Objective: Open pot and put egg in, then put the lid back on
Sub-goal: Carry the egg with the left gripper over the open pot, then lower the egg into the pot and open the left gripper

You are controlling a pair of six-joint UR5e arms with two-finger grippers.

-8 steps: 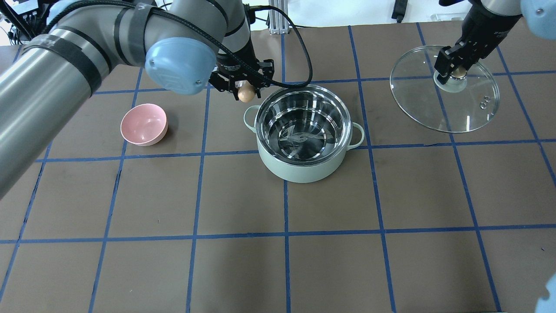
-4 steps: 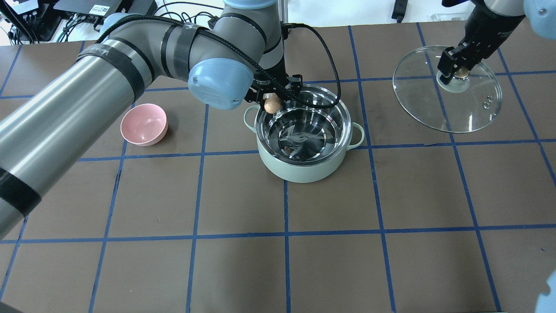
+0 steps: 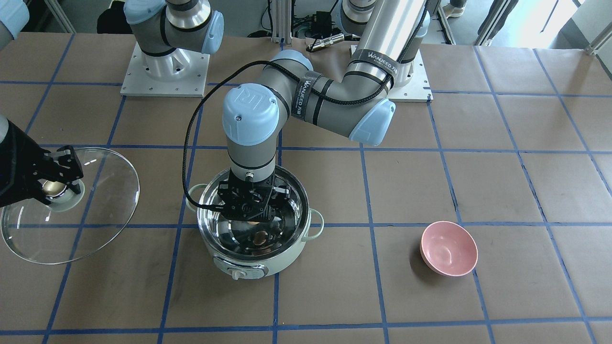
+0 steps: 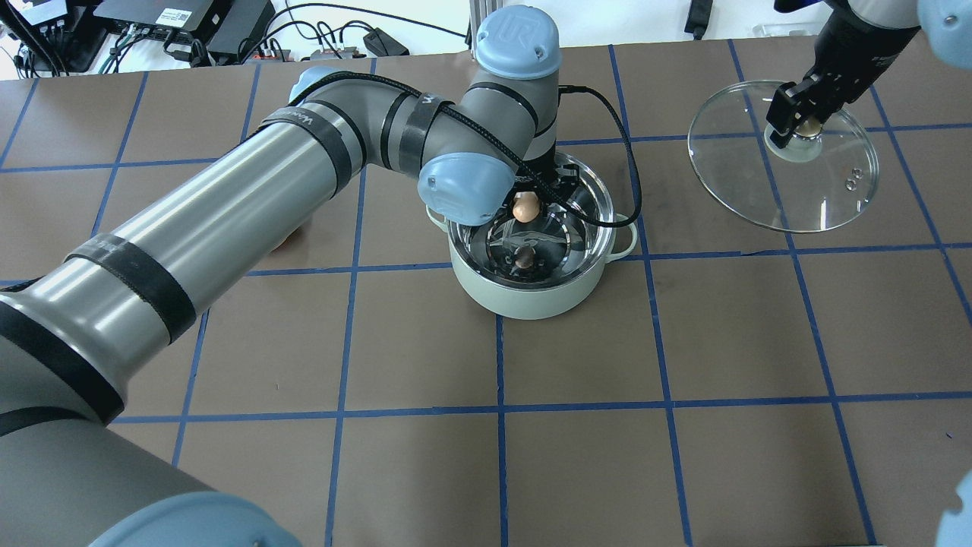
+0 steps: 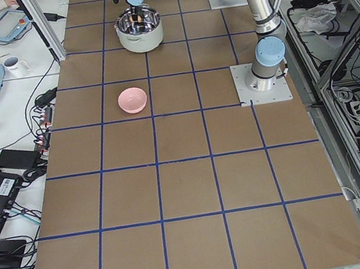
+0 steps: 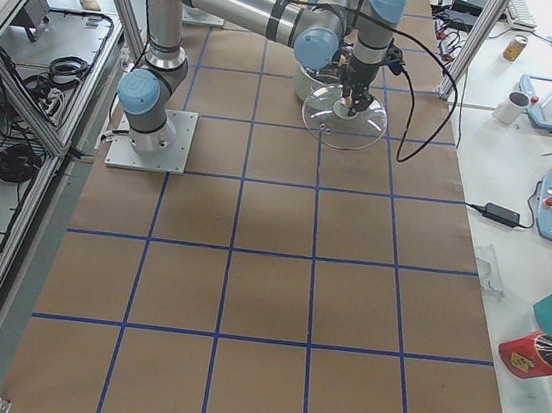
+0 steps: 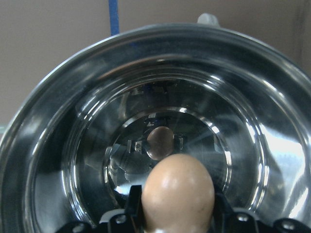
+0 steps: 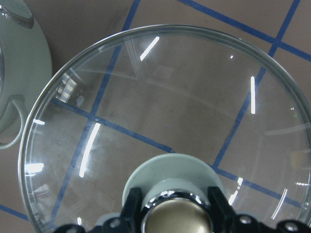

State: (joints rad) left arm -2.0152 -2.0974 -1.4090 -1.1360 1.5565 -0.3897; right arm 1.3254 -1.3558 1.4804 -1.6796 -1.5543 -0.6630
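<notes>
You can read "WANJEED" in white letters on the black strap around the left arm, and again on a second strap further along it. That arm's blue joint cap carries a raised "UR" mark. You will find nothing else legible.

The left arm is built from brushed silver tubes joined by grey housings, each closed with a round pale blue cap. A UR logo is embossed on the uppermost cap. Black straps printed with white lettering are wrapped round the tubes, and a black braided cable is held under them and looped out to the wrist. The right arm is finished in the same silver, grey and pale blue. Each base is fixed by small screws to a white square plate on the bench. The jaws and their mounts are made of black metal.
</notes>
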